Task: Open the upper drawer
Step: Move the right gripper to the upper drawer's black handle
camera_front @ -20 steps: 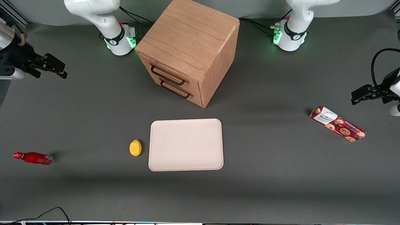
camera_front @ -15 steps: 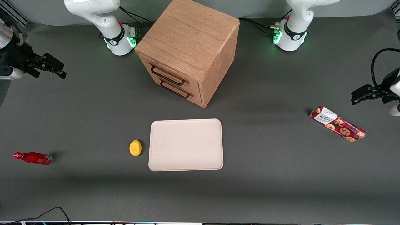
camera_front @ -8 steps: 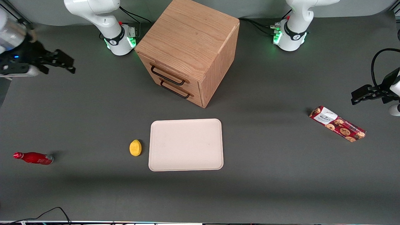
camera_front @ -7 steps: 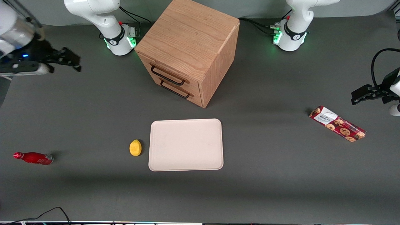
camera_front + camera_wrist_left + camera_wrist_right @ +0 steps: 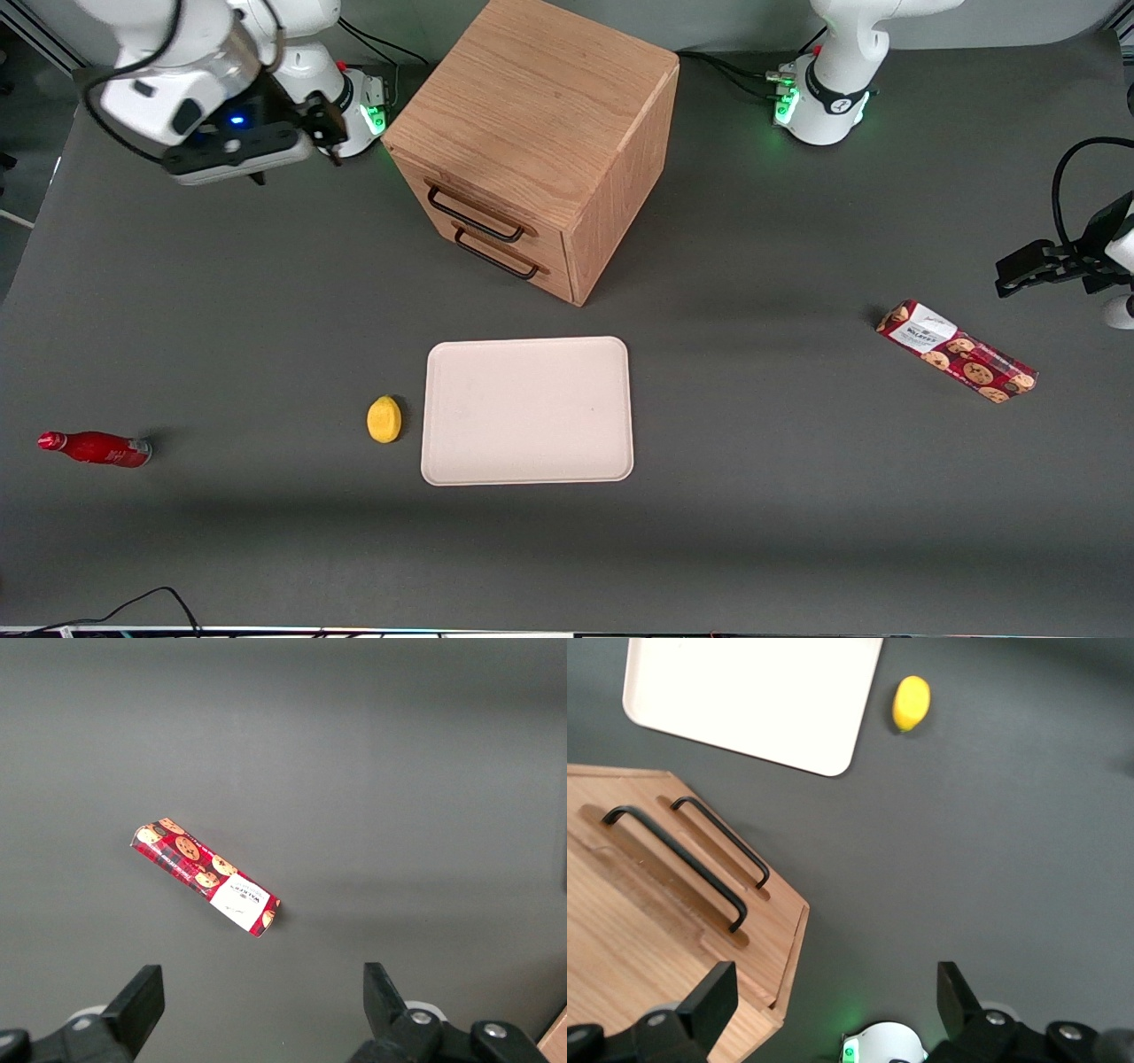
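Note:
The oak cabinet [image 5: 540, 115] stands on the table away from the front camera, both drawers shut. The upper drawer [image 5: 483, 202] has a thin black handle [image 5: 474, 214]; the lower drawer's identical handle [image 5: 496, 255] sits below it. In the right wrist view the upper handle [image 5: 673, 866] lies nearest the cabinet top, with the lower handle [image 5: 719, 842] beside it. My right gripper [image 5: 326, 133] hangs open and empty in the air beside the cabinet's top corner, over its own arm's base, and touches nothing. In the wrist view its fingers [image 5: 835, 992] stand wide apart.
A cream tray [image 5: 528, 410] lies nearer the camera than the cabinet, with a lemon [image 5: 384, 418] beside it. A red bottle [image 5: 93, 448] lies toward the working arm's end. A cookie box [image 5: 955, 351] lies toward the parked arm's end. The arm's base [image 5: 341, 111] stands beside the cabinet.
My right gripper has swung from the working arm's end of the table toward the cabinet and now hangs beside its top corner. The drawers and other objects have not moved.

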`<state>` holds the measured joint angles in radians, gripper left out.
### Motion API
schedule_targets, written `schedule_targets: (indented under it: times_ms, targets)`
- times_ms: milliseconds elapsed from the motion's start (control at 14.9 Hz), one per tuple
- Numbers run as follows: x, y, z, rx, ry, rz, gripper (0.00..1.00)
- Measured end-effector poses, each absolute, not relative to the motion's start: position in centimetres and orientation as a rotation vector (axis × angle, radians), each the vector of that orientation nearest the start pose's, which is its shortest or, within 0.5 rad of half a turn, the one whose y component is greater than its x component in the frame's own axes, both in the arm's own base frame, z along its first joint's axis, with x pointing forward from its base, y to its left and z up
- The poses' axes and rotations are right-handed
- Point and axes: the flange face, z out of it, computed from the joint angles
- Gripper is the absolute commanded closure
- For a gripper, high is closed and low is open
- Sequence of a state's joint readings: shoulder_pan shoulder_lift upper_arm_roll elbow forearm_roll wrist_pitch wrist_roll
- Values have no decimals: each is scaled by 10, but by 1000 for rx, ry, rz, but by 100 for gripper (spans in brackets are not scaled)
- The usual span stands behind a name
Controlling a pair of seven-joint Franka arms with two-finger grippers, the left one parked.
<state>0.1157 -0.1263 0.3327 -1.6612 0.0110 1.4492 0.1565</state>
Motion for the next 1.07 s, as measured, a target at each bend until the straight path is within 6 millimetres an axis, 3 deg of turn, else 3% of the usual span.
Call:
schedule_targets:
  times_ms: [269,537,739,1075]
  targets:
    - [451,239,624,-3134,-529,169,0]
    - [459,242,613,-3054,-774,213,0]
    - [463,245,607,-2865,-1042,242,0]
    - [485,252,563,-2568,-1260,335,0]
